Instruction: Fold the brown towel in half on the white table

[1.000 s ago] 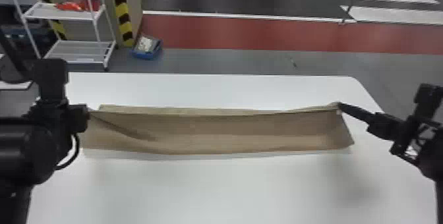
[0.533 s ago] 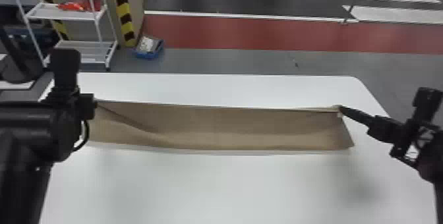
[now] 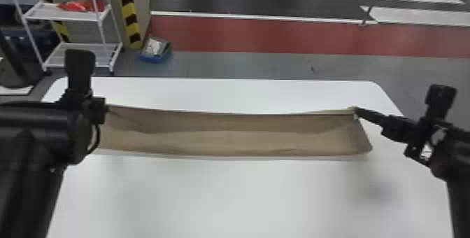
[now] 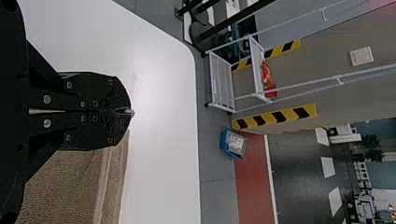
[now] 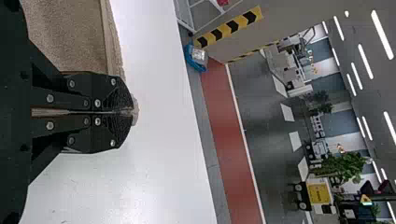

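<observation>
In the head view my left gripper is at the far left corner of the brown towel, and my right gripper holds its far right corner. The towel stretches as a long strip across the white table, its upper edge pulled nearly straight between them. In the left wrist view the left gripper is shut on a bit of cloth, with the towel beside it. The right gripper is shut too, a towel corner poking past its tips.
Beyond the table's far left corner stands a white wire shelf with a red item on it. A blue bin sits on the floor behind the table, near a post with yellow and black stripes.
My left gripper has shifted slightly right and away, taking its towel corner along. The strip of cloth seen behind the upper edge has mostly gone from sight. The right arm has hardly moved.
</observation>
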